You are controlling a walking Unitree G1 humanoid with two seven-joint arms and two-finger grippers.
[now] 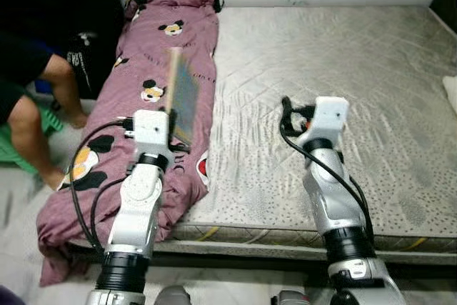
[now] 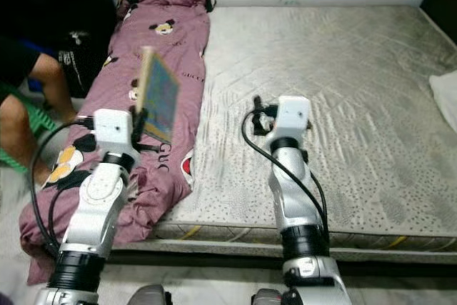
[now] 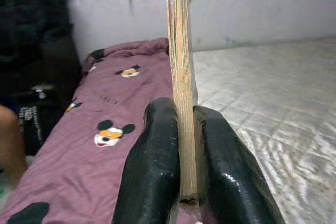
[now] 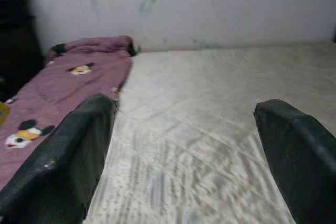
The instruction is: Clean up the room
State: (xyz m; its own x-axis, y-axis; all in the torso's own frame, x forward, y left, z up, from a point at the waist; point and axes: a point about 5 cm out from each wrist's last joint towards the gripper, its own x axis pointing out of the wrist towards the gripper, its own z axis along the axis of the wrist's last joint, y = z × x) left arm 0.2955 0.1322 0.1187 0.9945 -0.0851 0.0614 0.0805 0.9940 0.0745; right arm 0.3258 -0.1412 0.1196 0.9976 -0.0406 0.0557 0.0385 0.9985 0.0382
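Observation:
A thin book [image 1: 184, 94] with a teal cover and yellowed pages stands on edge, held up above the purple Mickey Mouse blanket [image 1: 161, 55]. My left gripper [image 3: 181, 114] is shut on the book's [image 3: 181, 66] lower end, both black fingers [image 3: 155, 150] pressed against its sides. The blanket lies in a long bundle along the left side of the bare grey mattress [image 1: 321, 62]. My right gripper [image 4: 184, 114] is open over the middle of the mattress, with nothing between its fingers.
A person's bare legs [image 1: 28, 119] are at the left beside the bed, next to a green item [image 1: 14, 149] and a dark bag [image 1: 89, 62]. A white cloth [image 2: 444, 94] lies at the mattress's right edge. A white wall backs the bed.

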